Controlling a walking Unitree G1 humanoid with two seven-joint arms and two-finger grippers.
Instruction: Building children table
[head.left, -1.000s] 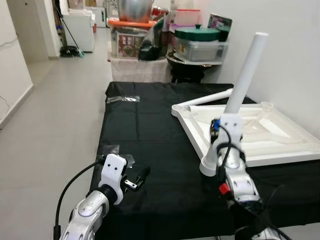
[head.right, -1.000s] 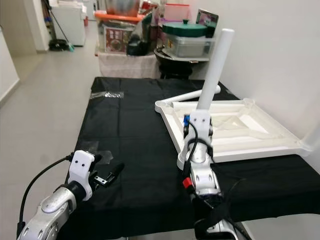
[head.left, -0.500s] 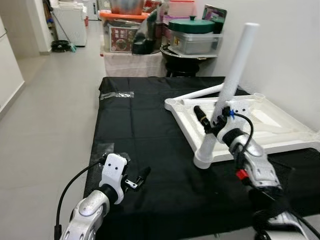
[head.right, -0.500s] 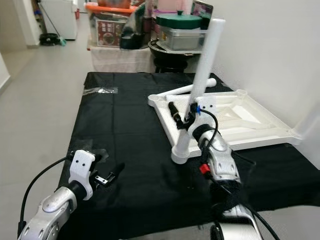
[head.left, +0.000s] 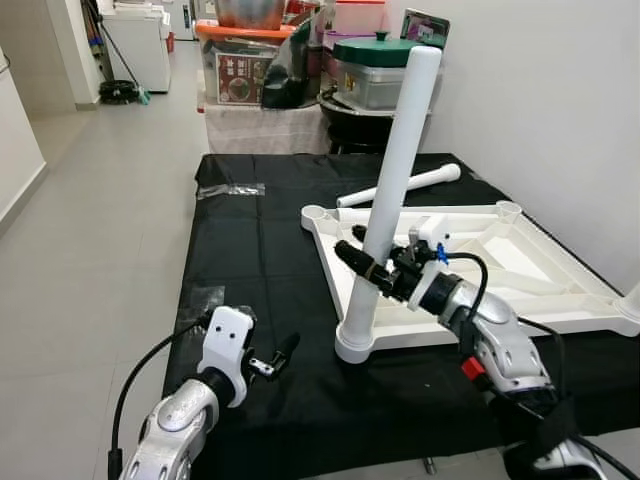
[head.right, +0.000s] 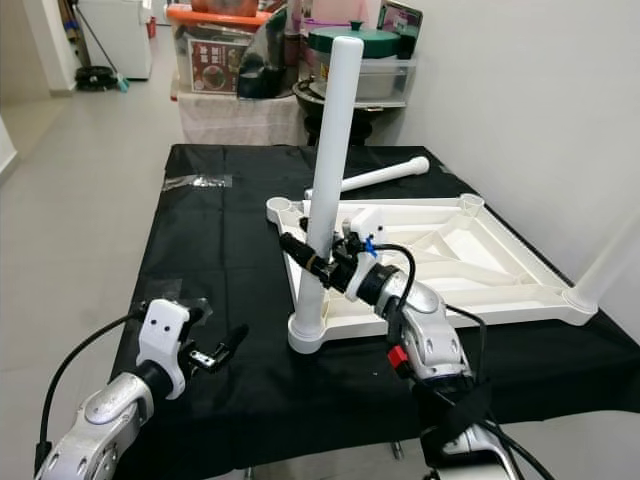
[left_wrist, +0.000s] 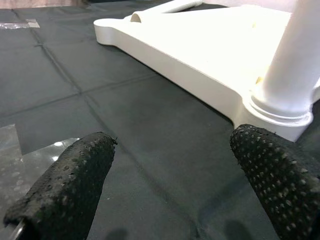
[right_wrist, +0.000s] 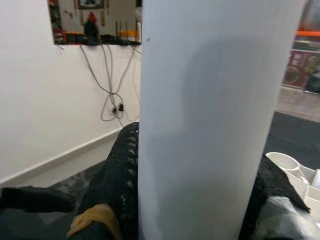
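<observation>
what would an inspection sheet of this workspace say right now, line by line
surface: black cloth covers the table; clear tape pieces stuck on it near the left gripper and at the far left edge.
job's things: white tabletop lies upside down; one white leg stands nearly upright at its near corner socket; a second leg lies flat beyond it.
clutter: nothing seen on the cloth besides the tape.
grippers: right gripper shut on the upright leg low down; left gripper open, low over the cloth, holding nothing.
cables: black cable loops on both forearms.
surroundings: white wall on the right; stacked pots and boxes behind the table; grey tiled floor on the left.
</observation>
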